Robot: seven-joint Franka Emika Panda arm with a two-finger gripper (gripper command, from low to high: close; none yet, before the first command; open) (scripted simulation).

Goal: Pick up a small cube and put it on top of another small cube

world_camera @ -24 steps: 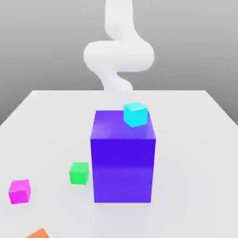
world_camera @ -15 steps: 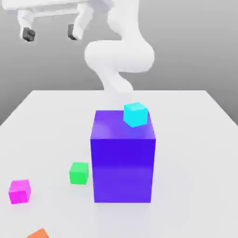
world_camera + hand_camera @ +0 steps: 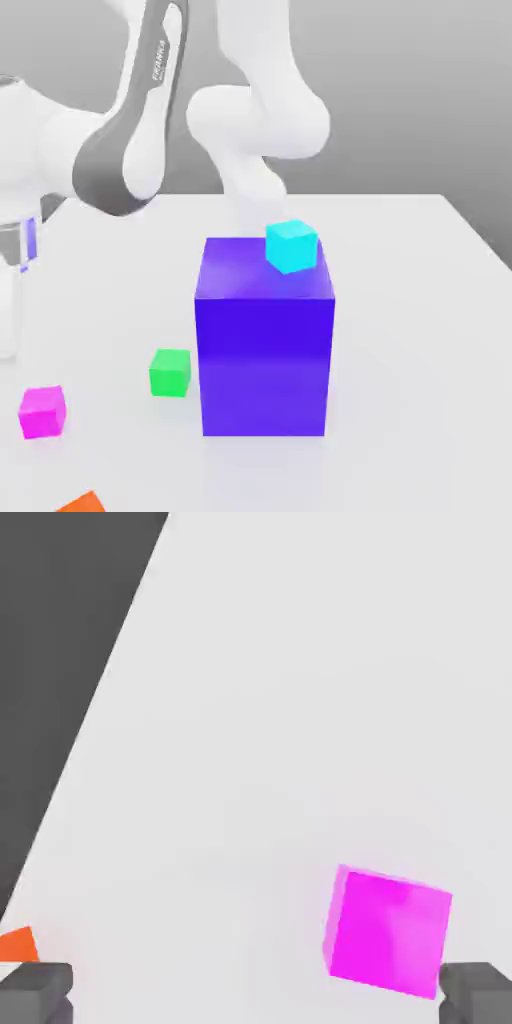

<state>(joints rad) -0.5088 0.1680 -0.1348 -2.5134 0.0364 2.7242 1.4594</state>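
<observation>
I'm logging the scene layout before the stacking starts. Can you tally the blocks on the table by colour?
Magenta small cube: 1
Green small cube: 1
Cyan small cube, on top of the big block: 1
Blue-violet big block: 1
Orange block, cut off by the picture's edge: 1
Total: 5

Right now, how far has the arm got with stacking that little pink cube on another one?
Nothing is stacked yet. The magenta cube sits on the white table, untouched. In hand: the open gripper hovers over it, fingers apart with the cube between and below them. Left: descend, grasp, lift, and set it on another small cube, perhaps the green cube.
</observation>
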